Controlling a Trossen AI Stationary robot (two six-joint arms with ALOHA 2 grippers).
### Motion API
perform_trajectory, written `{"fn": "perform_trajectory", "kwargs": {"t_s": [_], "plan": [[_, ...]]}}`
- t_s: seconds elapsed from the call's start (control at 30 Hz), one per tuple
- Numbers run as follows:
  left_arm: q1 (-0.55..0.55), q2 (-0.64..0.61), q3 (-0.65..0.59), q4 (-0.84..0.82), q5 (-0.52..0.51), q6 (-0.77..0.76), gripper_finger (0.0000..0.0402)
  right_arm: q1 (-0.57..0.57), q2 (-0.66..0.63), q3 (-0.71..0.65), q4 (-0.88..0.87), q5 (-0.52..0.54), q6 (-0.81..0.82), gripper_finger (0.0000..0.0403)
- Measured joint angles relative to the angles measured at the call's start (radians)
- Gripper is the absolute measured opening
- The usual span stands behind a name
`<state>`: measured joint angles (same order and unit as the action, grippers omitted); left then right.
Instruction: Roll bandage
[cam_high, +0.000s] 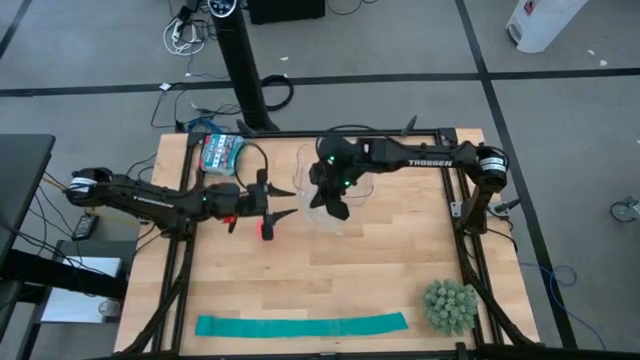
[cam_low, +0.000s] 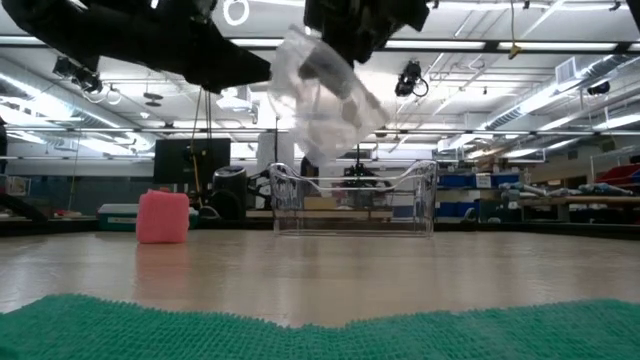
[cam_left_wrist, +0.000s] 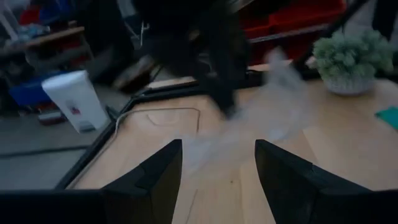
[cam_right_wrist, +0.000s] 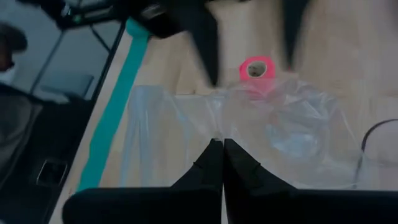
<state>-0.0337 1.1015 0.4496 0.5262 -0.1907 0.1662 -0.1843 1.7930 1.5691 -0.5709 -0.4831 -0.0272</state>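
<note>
The bandage (cam_high: 265, 230) is a small pink roll standing on its flat end on the table (cam_low: 162, 217), and it also shows in the right wrist view (cam_right_wrist: 257, 68). My left gripper (cam_high: 284, 201) hovers open just beyond the roll, its fingers (cam_left_wrist: 149, 180) pointing level toward the table's right with nothing between them. My right gripper (cam_high: 335, 198) is raised over the table's middle and is shut on a clear plastic bag (cam_low: 322, 95). The bag hangs between the two grippers (cam_left_wrist: 273, 106). My right gripper pinches the clear plastic bag at its upper part (cam_right_wrist: 208, 127) between its two shut fingers, slanting down from the table's right. How many layers it has, I cannot tell. The bag hangs crumpled and slack below the fingers, lifted clear of the table.
A clear open box (cam_low: 355, 200) stands on the table behind the hanging bag. A long teal strip (cam_high: 300, 325) lies flat along the near edge, with a small green plant (cam_high: 450, 305) at the near right. A teal packet (cam_high: 222, 152) sits at the far left.
</note>
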Motion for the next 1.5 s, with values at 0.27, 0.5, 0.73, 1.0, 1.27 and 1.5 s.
{"fn": "perform_trajectory", "kwargs": {"t_s": [0.27, 0.5, 0.73, 1.0, 1.27, 1.5], "plan": [[-0.175, 0.0, 0.0, -0.038, -0.248, 0.126, 0.0209, 0.001, -0.002, -0.245, 0.47, -0.045, 0.213, 0.0], [-0.319, 0.0, 0.0, -0.073, -0.412, 0.138, 0.0209, 0.026, -0.046, -0.524, 1.105, 0.02, 0.457, 0.0], [-0.442, 0.022, 0.001, -0.062, -0.664, 0.154, 0.0209, 0.059, -0.067, -0.721, 1.546, 0.213, 0.576, 0.0], [-0.454, 0.143, 0.001, 0.118, -0.677, 0.141, 0.0209, 0.185, -0.062, -0.747, 1.712, 0.502, 0.484, 0.0], [-0.454, 0.255, 0.001, 0.341, -0.676, 0.137, 0.0208, 0.283, -0.062, -0.747, 1.87, 0.816, 0.223, 0.0], [-0.44, 0.317, 0.033, 0.405, -0.689, 0.142, 0.0208, 0.323, -0.062, -0.741, 2.028, 0.917, 0.029, 0.0]]}}
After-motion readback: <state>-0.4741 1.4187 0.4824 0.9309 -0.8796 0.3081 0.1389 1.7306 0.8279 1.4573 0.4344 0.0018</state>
